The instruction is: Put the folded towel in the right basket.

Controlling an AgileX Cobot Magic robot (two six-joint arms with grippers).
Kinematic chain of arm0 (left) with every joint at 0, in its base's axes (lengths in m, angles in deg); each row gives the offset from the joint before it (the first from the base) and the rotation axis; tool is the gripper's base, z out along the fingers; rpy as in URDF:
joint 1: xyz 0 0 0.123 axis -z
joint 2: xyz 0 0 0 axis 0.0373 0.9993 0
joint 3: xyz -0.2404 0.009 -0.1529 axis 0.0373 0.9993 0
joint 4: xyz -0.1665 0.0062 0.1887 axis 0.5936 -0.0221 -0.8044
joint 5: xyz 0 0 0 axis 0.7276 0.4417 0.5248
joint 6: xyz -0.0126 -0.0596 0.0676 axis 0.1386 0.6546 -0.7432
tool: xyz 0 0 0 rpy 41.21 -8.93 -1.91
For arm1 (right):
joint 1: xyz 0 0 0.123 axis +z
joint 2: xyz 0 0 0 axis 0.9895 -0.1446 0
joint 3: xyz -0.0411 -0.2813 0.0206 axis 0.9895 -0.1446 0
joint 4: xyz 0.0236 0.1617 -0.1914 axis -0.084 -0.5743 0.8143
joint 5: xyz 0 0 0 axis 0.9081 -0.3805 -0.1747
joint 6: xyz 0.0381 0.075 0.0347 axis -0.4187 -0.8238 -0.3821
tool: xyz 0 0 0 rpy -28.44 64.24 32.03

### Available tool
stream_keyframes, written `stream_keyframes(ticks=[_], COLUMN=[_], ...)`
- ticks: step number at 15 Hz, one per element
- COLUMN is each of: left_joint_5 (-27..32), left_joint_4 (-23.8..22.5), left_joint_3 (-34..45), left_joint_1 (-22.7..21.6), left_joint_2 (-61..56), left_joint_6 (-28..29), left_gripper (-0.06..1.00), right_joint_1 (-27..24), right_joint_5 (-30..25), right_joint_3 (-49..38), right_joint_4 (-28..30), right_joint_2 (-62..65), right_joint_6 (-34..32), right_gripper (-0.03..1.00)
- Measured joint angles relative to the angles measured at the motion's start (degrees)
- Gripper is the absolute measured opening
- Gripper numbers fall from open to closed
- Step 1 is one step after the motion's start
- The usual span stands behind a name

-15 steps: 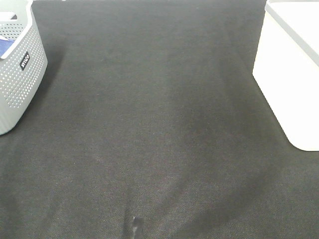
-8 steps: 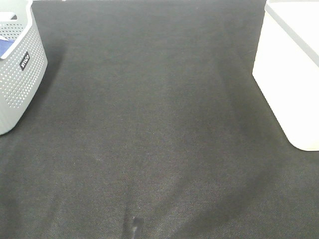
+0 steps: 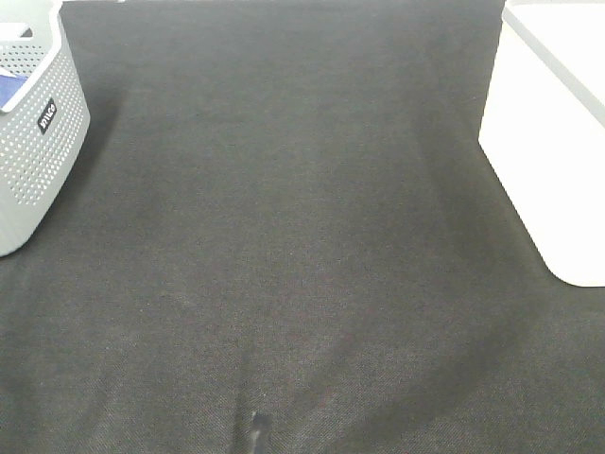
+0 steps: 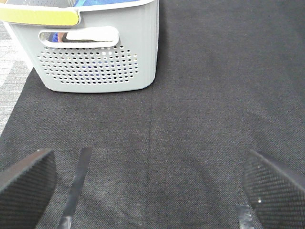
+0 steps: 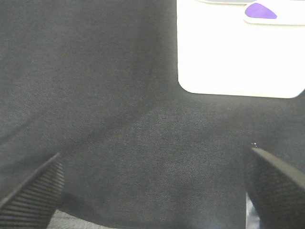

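From the high camera, a dark woven cloth table cover (image 3: 302, 236) lies bare between a grey perforated plastic basket (image 3: 33, 161) at the left edge and a white smooth-walled basket (image 3: 548, 142) at the right; neither arm shows. No folded towel lies loose on the cloth, so its direction and long axis cannot be told. The left wrist camera shows the left gripper (image 4: 150, 183) spread wide and empty, facing the grey basket, blue fabric (image 4: 114, 2) peeking over its rim. The right wrist camera shows the right gripper (image 5: 155, 183) equally splayed, holding nothing, the white basket ahead, likely the nearer arm for delivery.
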Motion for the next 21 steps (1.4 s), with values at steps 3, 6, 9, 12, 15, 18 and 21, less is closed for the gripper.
stream_keyframes(ticks=[3,6,9,12,15,18,21], left_joint_5=[0.00,0.00,0.00,0.00,0.00,0.00,0.00], left_joint_4=[0.00,0.00,0.00,0.00,0.00,0.00,0.00], left_joint_3=[0.00,0.00,0.00,0.00,0.00,0.00,0.00], left_joint_1=[0.00,0.00,0.00,0.00,0.00,0.00,0.00], left_joint_2=[0.00,0.00,0.00,0.00,0.00,0.00,0.00], left_joint_6=[0.00,0.00,0.00,0.00,0.00,0.00,0.00], left_gripper=[0.99,0.99,0.99,0.99,0.99,0.99,0.99], right_joint_1=[0.00,0.00,0.00,-4.30,-8.88,-8.88,-8.88], right_joint_5=[-0.57,-0.69,-0.69,-0.69,-0.69,-0.69,-0.69], right_joint_3=[-1.72,-1.78,-1.78,-1.78,-1.78,-1.78,-1.78], right_joint_4=[-0.63,-0.63,-0.63,-1.15,-1.26,-1.32,-1.32], right_joint_2=[2.81,2.81,2.81,2.81,2.81,2.81,2.81], right_joint_6=[0.92,0.92,0.92,0.92,0.92,0.92,0.92], right_gripper=[0.97,0.97,0.97,0.97,0.97,0.97,0.97])
